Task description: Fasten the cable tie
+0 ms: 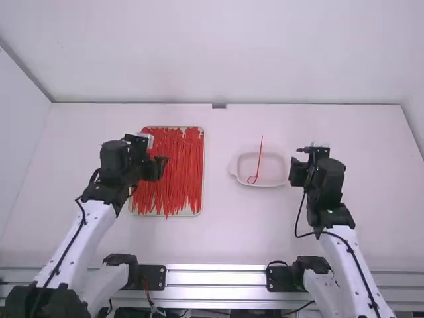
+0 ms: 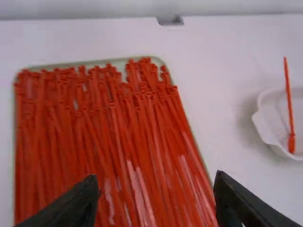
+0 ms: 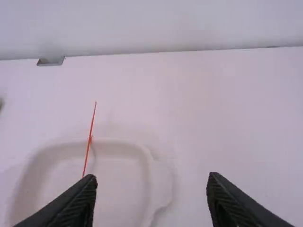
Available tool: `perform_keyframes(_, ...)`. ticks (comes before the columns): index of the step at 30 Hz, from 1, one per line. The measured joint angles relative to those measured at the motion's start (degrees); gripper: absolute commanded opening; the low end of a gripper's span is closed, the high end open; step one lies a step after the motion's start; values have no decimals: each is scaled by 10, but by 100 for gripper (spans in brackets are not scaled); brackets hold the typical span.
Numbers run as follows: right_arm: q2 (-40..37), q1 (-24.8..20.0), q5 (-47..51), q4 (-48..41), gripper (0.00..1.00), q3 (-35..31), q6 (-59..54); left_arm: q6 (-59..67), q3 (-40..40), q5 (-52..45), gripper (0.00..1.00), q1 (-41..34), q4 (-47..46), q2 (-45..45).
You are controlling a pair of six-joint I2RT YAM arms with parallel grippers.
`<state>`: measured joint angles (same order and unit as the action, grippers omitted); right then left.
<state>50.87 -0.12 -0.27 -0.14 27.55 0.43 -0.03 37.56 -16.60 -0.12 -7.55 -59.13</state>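
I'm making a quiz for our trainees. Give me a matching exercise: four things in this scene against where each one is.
1 left gripper
2 right gripper
3 single cable tie
4 heap of cable ties

A in the white dish
B on the tray
C over the tray
D beside the white dish

Pairs: 1-C, 2-D, 3-A, 4-B

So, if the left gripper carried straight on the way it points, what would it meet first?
Most likely the pile of red cable ties on the tray: it lies straight ahead of the open left gripper, though depth is unclear.
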Motion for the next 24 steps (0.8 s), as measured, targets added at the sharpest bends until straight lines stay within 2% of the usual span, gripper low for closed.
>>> perform_keyframes(6, -80, 0, 1, 0, 41, -79, -5, 0, -78, 72, 43, 0, 71, 80)
perform_keyframes(12, -171, 0, 1, 0, 26, -169, -5, 0, -168, 140, 28, 0, 74, 172)
perform_keyframes(20, -271, 0, 1, -1, 9, -267, -6, 0, -271, 159, 10, 0, 74, 276)
perform_keyframes(24, -307, 0, 1, 5, 3, -269, -6, 0, -313, 159, 4, 0, 74, 319)
